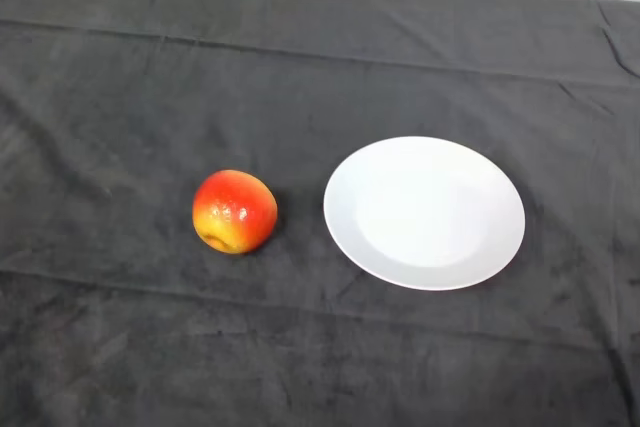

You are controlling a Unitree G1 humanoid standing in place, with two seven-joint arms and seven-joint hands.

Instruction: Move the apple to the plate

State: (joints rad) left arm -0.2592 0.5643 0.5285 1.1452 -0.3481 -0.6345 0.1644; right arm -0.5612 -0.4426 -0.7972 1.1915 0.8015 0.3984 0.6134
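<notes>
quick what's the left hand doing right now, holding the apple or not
Left hand: not in view, so its state cannot be told. The apple lies on the dark cloth, apart from the white plate, with nothing holding it.

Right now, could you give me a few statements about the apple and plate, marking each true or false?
1. The apple lies on the cloth, left of the plate. True.
2. The apple touches the plate's rim. False: a strip of cloth separates them.
3. The plate holds nothing. True.
4. The apple is green all over. False: it is red, shading to yellow.
5. The plate is square. False: it is round and white.
</notes>
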